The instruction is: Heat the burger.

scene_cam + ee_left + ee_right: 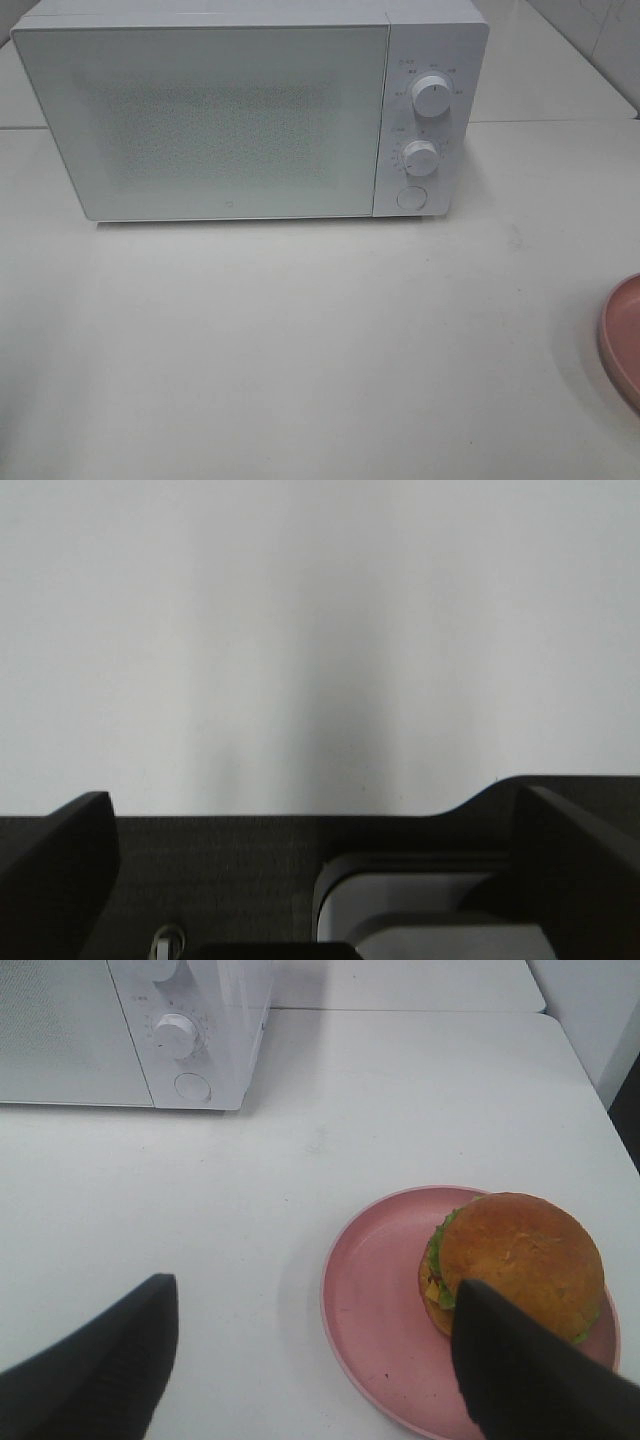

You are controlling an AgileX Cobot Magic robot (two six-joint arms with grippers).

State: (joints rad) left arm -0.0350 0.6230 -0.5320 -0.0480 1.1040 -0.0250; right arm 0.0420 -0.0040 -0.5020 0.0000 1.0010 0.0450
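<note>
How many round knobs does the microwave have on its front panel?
2. The upper knob sits near the top of the microwave control panel; the lower knob is below it, above a round button.

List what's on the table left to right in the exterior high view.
White microwave's frosted door → its control panel with two round white dials and a round button → bare white table → rim of the round pink plate at the right edge.

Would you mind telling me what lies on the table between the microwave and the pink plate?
Nothing: in the right wrist view, bare white table separates the microwave from the pink plate.
</note>
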